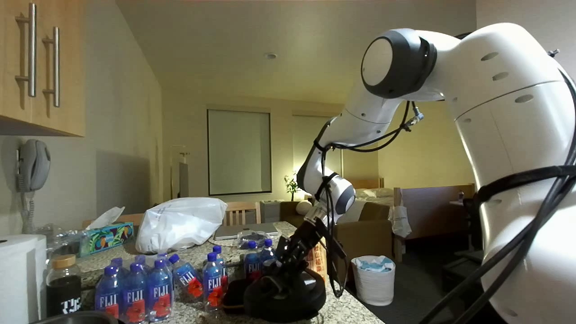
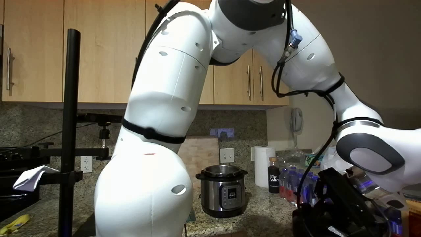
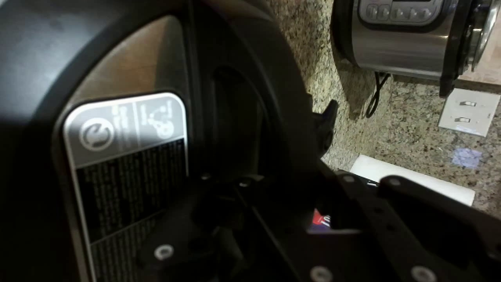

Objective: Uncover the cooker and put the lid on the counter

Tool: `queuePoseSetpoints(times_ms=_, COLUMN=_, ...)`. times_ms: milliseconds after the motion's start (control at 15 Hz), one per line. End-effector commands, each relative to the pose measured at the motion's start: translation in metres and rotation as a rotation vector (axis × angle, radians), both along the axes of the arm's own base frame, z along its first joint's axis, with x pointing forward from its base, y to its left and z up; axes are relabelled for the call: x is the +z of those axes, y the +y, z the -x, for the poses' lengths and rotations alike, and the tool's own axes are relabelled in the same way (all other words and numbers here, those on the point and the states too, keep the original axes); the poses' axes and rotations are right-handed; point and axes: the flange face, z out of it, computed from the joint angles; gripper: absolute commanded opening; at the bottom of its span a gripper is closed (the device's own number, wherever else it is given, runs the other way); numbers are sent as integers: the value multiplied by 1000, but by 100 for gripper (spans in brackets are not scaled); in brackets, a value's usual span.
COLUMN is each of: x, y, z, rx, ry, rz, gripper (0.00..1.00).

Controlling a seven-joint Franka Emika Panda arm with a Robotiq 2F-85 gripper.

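Observation:
The cooker (image 2: 223, 194) is a steel and black round pot with a display. It stands on the counter with its top open. It also shows in the wrist view (image 3: 403, 47), and the whole of it (image 1: 81, 317) shows in an exterior view. The lid (image 1: 288, 301) is round, black and glossy, low over the speckled counter (image 1: 348, 310) near its edge. I cannot tell whether its underside touches the counter. My gripper (image 1: 282, 269) is tilted and shut on the lid's raised handle. In the wrist view the lid (image 3: 148, 117) fills the left side; the finger pads are dark.
Several Fiji water bottles (image 1: 148, 288) stand left of the lid, one leaning. A dark flat object (image 1: 236, 294) lies beside the lid. An orange-printed box (image 1: 317, 261) stands behind the gripper. A white plastic bag (image 1: 180, 225), tissue box (image 1: 108, 236) and paper towel roll (image 2: 264, 166) stand farther off.

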Motion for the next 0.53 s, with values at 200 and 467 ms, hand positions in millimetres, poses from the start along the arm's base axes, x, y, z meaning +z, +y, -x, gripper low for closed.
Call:
queuePoseSetpoints(times_ms=200, x=-21, y=-14, z=-11, rx=-87, ry=136, rz=-38, gripper=3)
queuePoseSetpoints(times_ms=467, x=-41, y=-11, z=-7, rx=-79, ry=139, rz=-21, gripper=4)
